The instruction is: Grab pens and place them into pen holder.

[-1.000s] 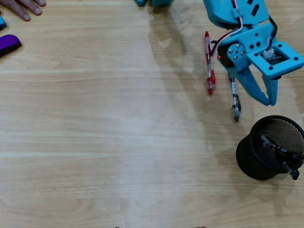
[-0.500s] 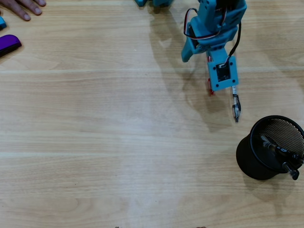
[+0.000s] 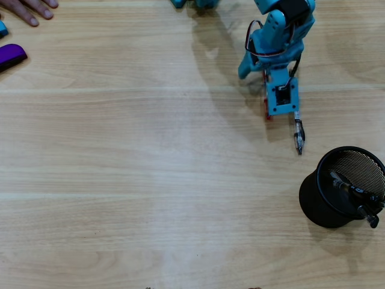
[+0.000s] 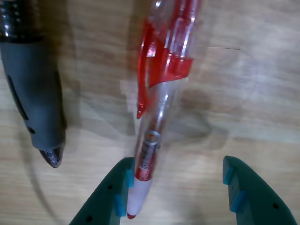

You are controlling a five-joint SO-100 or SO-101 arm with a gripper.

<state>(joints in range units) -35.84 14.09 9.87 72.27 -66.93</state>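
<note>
Fingers: the gripper was spread wide apart and held nothing. Wood showed in the gap between the two teal tips in the wrist view.
Red pen: the red-and-clear pen lay flat on the table. Its white end sat right beside the left fingertip as the wrist view showed it, maybe just touching it. The right fingertip was well away from it.
Why low: the arm seemed to be down close over this pen so the fingers could go on both sides of it.
Grey pen: the grey-and-clear pen lay outside the fingers, beyond the left tip. In the overhead view its tip stuck out past the gripper.
Why apart: the two pens lay side by side with a gap, so one could likely be picked up alone.
Pen holder: the black mesh pen holder stood well away from the fingers. It looked tipped a little toward the camera.
Inside it: a dark pen leaned on the rim, so part of the job looked done.
Next: the pen was not in the middle of the gap. The fingers probably needed to shift over it before they squeezed.
Far off: a purple object and a person's hand were at the far corner, out of the way.
</note>
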